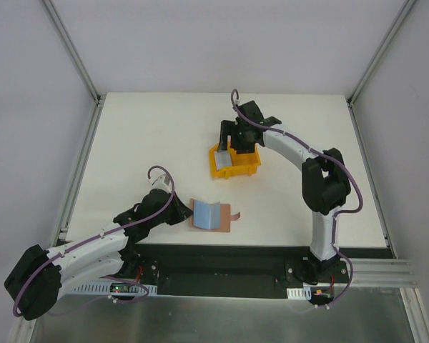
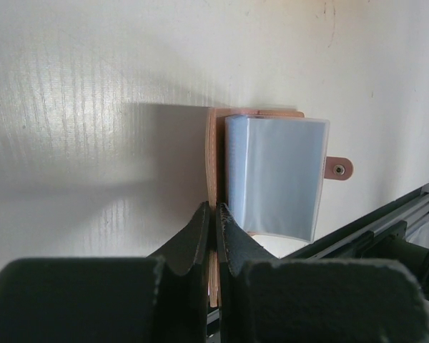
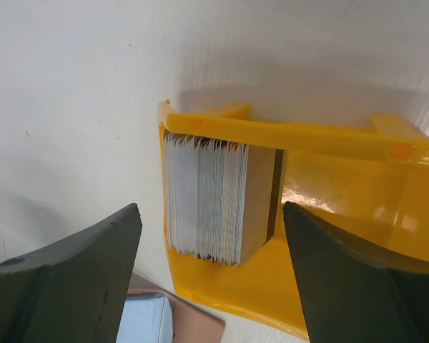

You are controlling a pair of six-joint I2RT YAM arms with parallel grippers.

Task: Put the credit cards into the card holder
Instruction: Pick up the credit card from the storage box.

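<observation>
Pack of credit cards (image 3: 214, 207) stands on edge inside the yellow bin (image 3: 329, 139), about the middle of the counter (image 1: 143, 143). The right claw (image 3: 209, 214) hangs directly above it, with the jaws spread very wide and nothing between them. In the right wrist view there is one finger at each side of the pack, so the cards lie straight below the claw. Their flat faces look toward the two fingers, and the thickness of the pack runs along the line on which the jaws close. I judge that the coming move depends on this: to take only one card, the claw must go to one end of the pack, otherwise it will pinch many together.

The card holder (image 2: 213, 143) lies open close to the near edge of the counter, left of the middle, well apart from the bin. The left claw (image 2: 214, 214) is closed tight on its brown edge, and a clear sleeve (image 2: 275, 175) bulges up from it. The right arm is the nearer one to the cards.
</observation>
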